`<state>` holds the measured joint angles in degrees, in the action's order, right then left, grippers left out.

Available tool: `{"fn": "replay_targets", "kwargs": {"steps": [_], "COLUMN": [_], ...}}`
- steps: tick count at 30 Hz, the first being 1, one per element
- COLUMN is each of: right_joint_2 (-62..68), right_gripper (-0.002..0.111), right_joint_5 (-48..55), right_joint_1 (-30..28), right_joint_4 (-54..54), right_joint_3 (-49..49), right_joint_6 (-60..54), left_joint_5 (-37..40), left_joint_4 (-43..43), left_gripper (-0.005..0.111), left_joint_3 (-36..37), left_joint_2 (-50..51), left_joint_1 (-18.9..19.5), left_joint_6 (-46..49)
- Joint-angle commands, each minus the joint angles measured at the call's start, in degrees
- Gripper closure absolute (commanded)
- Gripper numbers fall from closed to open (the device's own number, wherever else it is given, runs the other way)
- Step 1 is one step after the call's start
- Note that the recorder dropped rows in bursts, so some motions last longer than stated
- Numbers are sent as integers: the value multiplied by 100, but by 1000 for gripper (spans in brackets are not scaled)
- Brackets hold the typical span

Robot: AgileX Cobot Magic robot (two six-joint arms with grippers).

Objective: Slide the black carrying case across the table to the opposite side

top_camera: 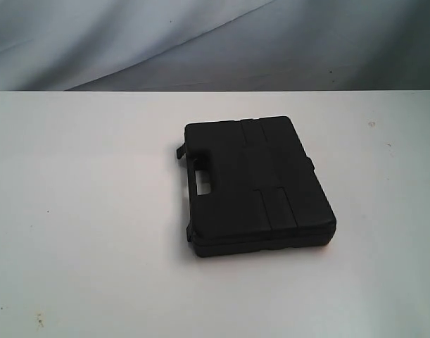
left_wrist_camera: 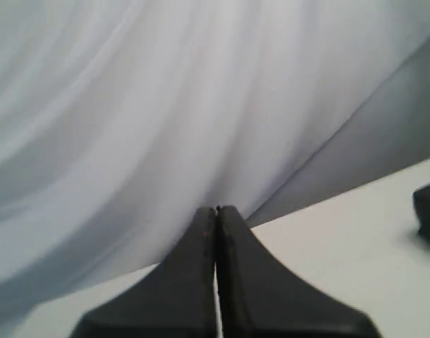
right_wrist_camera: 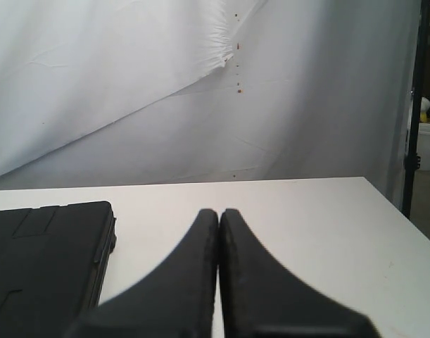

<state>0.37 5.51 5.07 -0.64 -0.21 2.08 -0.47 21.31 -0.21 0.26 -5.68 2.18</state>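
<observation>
Fingers (left_wrist_camera: 190,282) of left gripper (left_wrist_camera: 216,210) pressed together, tips touching; right gripper (right_wrist_camera: 219,211) likewise closed, tip to tip. Case (top_camera: 260,186) lies flat, lid up, near middle of table (top_camera: 88,225), slightly right of centre in exterior view, handle slot (top_camera: 203,184) toward that view's left. Both grippers sit clear of the case: only a black corner shows at the edge of left wrist view, ribbed lid beside right gripper. White draped cloth (top_camera: 200,42) behind table.
</observation>
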Motion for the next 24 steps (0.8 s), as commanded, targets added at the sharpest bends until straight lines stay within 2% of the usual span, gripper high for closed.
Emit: {"fn": "replay_targets", "kwargs": {"steps": [1,7,14,16,21,24], "right_joint_2": [-37,-37,-37,-37,-37,-37], "right_gripper": [108,108,108,108,108,108], "right_joint_5": [-18,-18,-18,-18,-18,-18], "right_joint_1": [-47,-47,-47,-47,-47,-47], "right_joint_4": [34,34,34,34,34,34], "right_joint_3": [21,21,21,21,21,21], "right_joint_6": [-34,-34,-34,-34,-34,-34], "left_joint_5": [-186,-529,-489,17,933,1354], "left_joint_4": [-1503,-1518,-1527,-1527,-1527,-1873], "left_gripper": [107,107,107,107,107,107], "left_joint_3": [21,21,21,-97,-871,-1327], "left_joint_2": [-26,-26,-26,-26,195,614], "left_joint_1": [14,14,14,14,14,14], "left_joint_6": [-689,-794,-2618,-3060,-3083,-3031]}}
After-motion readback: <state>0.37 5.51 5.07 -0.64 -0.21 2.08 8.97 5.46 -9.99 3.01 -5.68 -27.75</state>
